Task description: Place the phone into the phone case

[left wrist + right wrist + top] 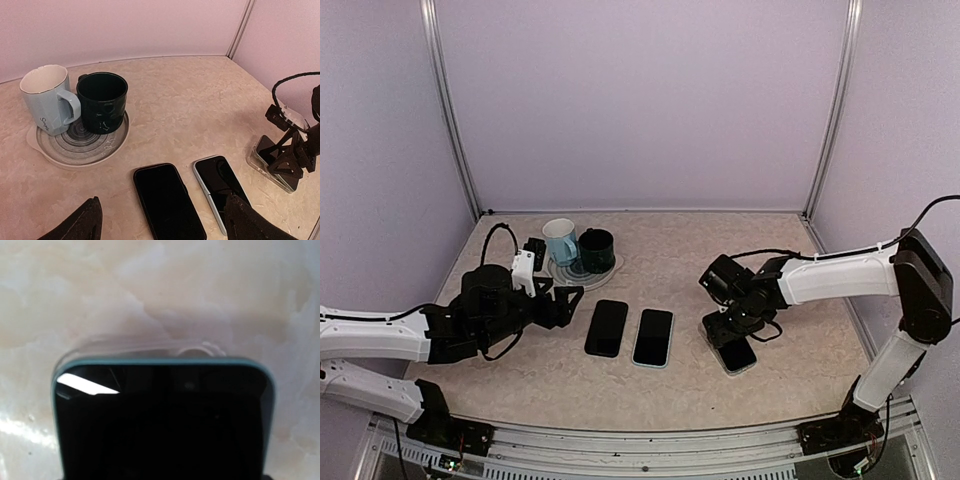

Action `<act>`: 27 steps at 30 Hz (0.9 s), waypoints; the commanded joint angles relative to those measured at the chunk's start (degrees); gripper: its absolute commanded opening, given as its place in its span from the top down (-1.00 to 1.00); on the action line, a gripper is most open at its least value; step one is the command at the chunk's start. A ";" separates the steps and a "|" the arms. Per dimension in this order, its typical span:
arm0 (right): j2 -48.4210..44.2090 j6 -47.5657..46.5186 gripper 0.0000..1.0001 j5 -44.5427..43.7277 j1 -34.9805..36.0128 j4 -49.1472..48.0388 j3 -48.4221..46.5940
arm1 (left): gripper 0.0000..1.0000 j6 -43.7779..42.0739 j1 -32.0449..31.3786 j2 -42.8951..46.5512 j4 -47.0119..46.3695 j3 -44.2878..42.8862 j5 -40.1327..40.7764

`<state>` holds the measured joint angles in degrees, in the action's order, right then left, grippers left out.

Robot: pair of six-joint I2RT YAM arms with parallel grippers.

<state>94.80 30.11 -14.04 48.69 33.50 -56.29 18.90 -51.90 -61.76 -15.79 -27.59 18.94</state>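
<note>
Phones (606,327) (653,337) (736,355): three; mugs (560,240) (596,248): two, on one plate (75,159); one clear case (255,159).

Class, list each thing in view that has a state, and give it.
Left gripper: jaws open, empty.
Right gripper: over third phone, grip unclear.
Black phone: flat, screen dark.
Blue-edged phone: flat, screen dark.
Third phone: over clear case, seating unclear.
Pale mug: upright, on plate.
Dark mug: upright, on plate.
</note>
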 commanded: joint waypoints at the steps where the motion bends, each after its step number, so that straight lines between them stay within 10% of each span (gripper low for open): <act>1: 1.83 -0.66 0.03 0.64 0.27 -2.48 0.60 | -0.66 -0.02 -0.40 -0.64 -0.62 -1.47 0.84; 8: 2.94 -3.50 -0.25 0.93 -0.11 0.15 0.44 | -0.67 0.33 -0.47 -0.73 -0.71 -1.12 1.01; 13: 2.94 -3.44 -0.96 0.43 -0.35 5.46 -1.29 | -0.66 0.19 -0.44 -1.20 -0.69 -1.33 0.76; 27: 8.61 -5.07 -0.94 13.17 -4.85 10.32 -0.77 | -0.67 -0.33 -0.57 -1.70 -0.51 -2.20 0.67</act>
<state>99.98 25.19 -4.82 45.10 40.75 -59.22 18.92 -52.18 -62.96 -15.81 -27.70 19.31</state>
